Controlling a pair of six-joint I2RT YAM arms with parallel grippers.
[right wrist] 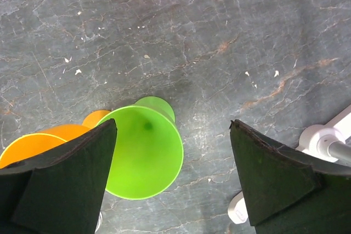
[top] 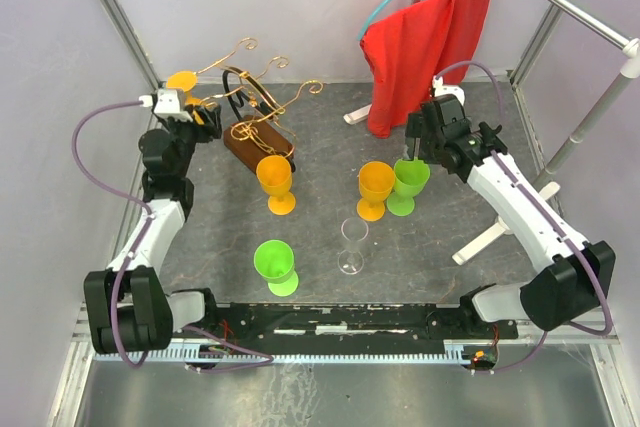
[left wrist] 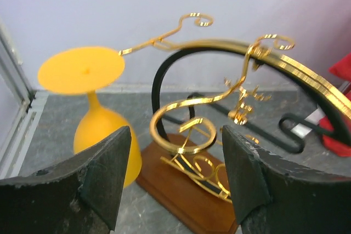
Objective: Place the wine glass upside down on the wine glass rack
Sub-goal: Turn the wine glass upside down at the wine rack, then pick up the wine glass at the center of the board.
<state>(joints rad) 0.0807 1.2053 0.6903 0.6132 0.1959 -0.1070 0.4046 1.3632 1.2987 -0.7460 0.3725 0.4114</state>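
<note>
Beside the wine glass rack (left wrist: 186, 195), left tool (left wrist: 175, 132) gapes wide; right tool (right wrist: 173, 124) wide above green glass (right wrist: 145, 154).

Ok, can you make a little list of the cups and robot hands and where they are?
rack: copper-coloured wire wine glass rack on brown wooden base, back left
upside-down glass: orange plastic wine glass, at a rack arm
upright orange glasses: two, middle
upright green glasses: one front, one right
clear glass: upright, front middle
left gripper: open, empty, facing rack
right gripper: open, empty, over a green glass
red cloth: hanging, back right
</note>
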